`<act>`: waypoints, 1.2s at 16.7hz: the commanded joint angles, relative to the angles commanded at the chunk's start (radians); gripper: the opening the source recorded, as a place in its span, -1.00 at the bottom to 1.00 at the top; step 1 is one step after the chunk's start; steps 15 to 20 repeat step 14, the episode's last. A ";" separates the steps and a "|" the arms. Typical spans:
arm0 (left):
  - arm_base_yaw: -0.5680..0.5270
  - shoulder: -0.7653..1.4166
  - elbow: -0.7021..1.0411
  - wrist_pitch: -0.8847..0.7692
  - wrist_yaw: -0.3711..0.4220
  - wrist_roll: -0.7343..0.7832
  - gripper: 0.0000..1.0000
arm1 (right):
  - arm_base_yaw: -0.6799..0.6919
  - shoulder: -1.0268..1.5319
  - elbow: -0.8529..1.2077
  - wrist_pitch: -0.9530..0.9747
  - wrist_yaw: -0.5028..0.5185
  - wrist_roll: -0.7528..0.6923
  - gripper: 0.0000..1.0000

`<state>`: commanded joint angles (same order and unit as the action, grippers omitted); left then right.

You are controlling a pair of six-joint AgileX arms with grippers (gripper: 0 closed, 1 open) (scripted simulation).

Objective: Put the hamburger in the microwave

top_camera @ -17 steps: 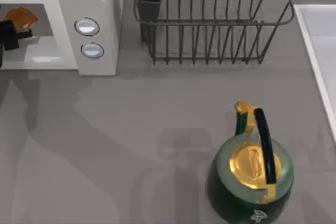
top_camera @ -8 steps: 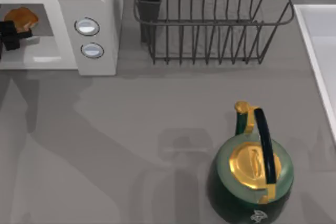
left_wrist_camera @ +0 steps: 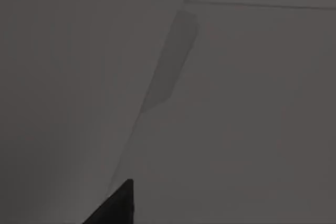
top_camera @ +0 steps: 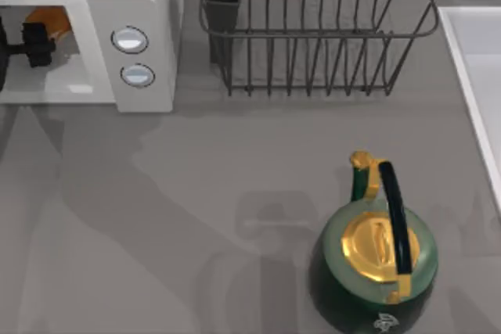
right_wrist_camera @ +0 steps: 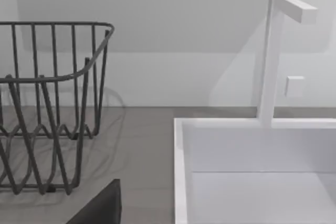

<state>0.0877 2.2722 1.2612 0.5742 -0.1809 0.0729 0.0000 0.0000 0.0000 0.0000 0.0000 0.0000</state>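
Observation:
The white microwave [top_camera: 141,5] stands at the table's back left with its front cavity open toward the front. Inside the cavity sits the orange hamburger [top_camera: 52,19], partly hidden under the microwave's top. My left gripper [top_camera: 39,37] reaches into the cavity, its black fingers right against the hamburger and apparently shut on it. In the left wrist view there are grey inner walls and one dark fingertip [left_wrist_camera: 115,205]. A single dark fingertip [right_wrist_camera: 100,205] of my parked right arm shows in the right wrist view, facing the rack and sink.
A black wire dish rack [top_camera: 313,29] stands at the back, right of the microwave. A green kettle [top_camera: 376,256] with a gold lid sits at the front right. A white sink [top_camera: 470,60] with a faucet [right_wrist_camera: 273,56] lines the right edge.
My left gripper and the hamburger have moved together to the right, deeper into the microwave cavity. The gripper has also turned. Nothing else has moved.

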 joint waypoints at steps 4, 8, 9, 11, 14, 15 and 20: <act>-0.006 -0.069 0.017 -0.079 0.012 -0.005 1.00 | 0.000 0.000 0.000 0.000 0.000 0.000 1.00; 0.006 -0.135 0.047 -0.177 0.011 -0.047 1.00 | 0.000 0.000 0.000 0.000 0.000 0.000 1.00; 0.012 -0.147 0.054 -0.201 0.006 -0.056 1.00 | 0.000 0.000 0.000 0.000 0.000 0.000 1.00; 0.025 -0.165 0.066 -0.239 -0.006 -0.067 1.00 | 0.000 0.000 0.000 0.000 0.000 0.000 1.00; 0.033 -0.174 0.072 -0.253 -0.013 -0.070 1.00 | 0.000 0.000 0.000 0.000 0.000 0.000 1.00; 0.033 -0.174 0.072 -0.253 -0.013 -0.070 1.00 | 0.000 0.000 0.000 0.000 0.000 0.000 1.00; 0.033 -0.174 0.072 -0.253 -0.013 -0.070 1.00 | 0.000 0.000 0.000 0.000 0.000 0.000 1.00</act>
